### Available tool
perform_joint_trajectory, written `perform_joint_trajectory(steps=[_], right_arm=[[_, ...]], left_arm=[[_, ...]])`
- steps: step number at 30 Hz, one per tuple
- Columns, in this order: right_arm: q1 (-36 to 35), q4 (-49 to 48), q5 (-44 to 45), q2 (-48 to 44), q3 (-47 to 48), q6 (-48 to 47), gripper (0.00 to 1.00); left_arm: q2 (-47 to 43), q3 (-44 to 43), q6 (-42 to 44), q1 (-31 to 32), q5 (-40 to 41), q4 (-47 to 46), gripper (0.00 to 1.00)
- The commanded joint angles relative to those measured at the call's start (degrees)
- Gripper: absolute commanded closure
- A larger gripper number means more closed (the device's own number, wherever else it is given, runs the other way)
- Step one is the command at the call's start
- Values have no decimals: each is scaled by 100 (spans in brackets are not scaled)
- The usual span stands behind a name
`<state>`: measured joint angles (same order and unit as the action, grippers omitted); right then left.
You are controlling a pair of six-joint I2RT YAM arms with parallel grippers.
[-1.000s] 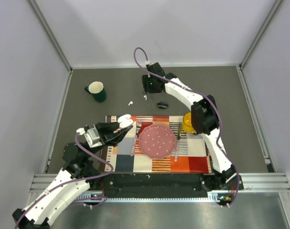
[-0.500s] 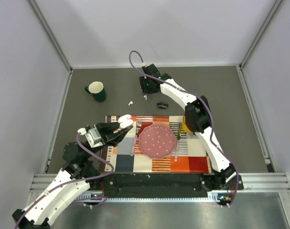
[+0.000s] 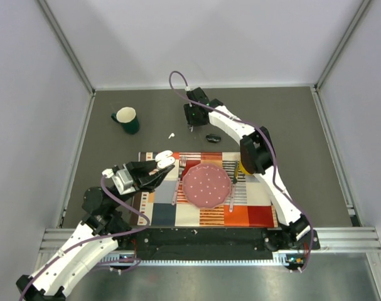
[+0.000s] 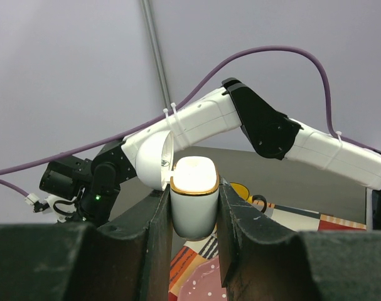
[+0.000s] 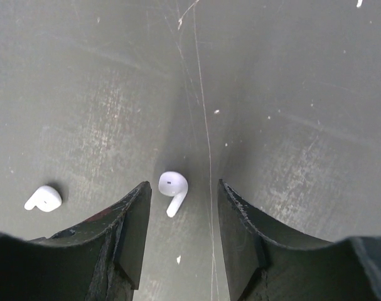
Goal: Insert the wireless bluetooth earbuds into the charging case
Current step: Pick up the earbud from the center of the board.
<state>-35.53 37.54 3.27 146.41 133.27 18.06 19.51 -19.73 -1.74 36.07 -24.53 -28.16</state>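
The right gripper (image 5: 182, 188) stood over bare dark grey tabletop (image 5: 290, 94), its fingers apart. One tiny white plastic earbud (image 5: 173, 187) lay between them, a slim gap on each side; the second white earbud (image 5: 44, 198) lay outside one finger, clear of it. A small black oval object (image 3: 213, 137) sat near that gripper, and a dark green mug (image 3: 126, 119) stood well apart. The left gripper (image 4: 194, 191) clamped the small white rounded plastic charging case (image 4: 194, 216), lid up, with open air above its mouth.
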Motion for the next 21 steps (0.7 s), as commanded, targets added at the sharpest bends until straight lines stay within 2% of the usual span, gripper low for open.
perform_joint_trajectory(steps=[1,21], right_arm=[[-156,-1,121,195,392,4,54],[-235,157,429,476,472,-49,62]], left_arm=[[-26,-225,51,22,54,-102,100],[-105,-225,68,22,63,-67,100]])
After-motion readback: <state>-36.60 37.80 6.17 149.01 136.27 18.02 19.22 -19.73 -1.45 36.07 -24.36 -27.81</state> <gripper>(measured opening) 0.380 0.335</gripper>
